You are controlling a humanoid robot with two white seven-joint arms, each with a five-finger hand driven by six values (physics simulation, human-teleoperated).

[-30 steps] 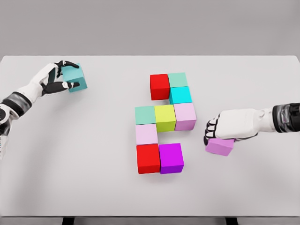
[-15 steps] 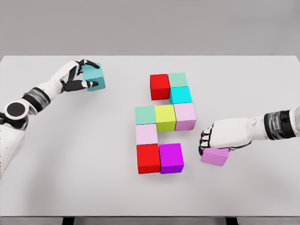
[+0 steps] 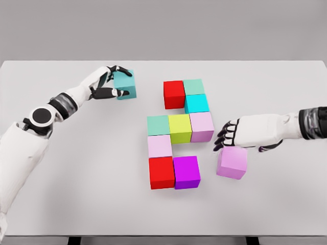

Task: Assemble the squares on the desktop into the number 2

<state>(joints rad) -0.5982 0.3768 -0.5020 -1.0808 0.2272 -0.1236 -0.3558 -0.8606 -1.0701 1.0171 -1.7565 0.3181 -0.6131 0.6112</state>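
While my left hand (image 3: pixel 110 84) pinches the teal cube (image 3: pixel 125 84) near the red top cube (image 3: pixel 174 94), my right hand (image 3: pixel 240 133) rests loose-fingered above the pink cube (image 3: pixel 232 163), so a careless nudge could scatter the unfinished 2

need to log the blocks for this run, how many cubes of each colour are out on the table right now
Red: 2
Sea green: 2
Teal: 1, in the left hand
Cyan: 1
Yellow-green: 1
Pale pink: 2
Purple: 1
Orchid pink: 1, by the right hand
Total: 11 cubes
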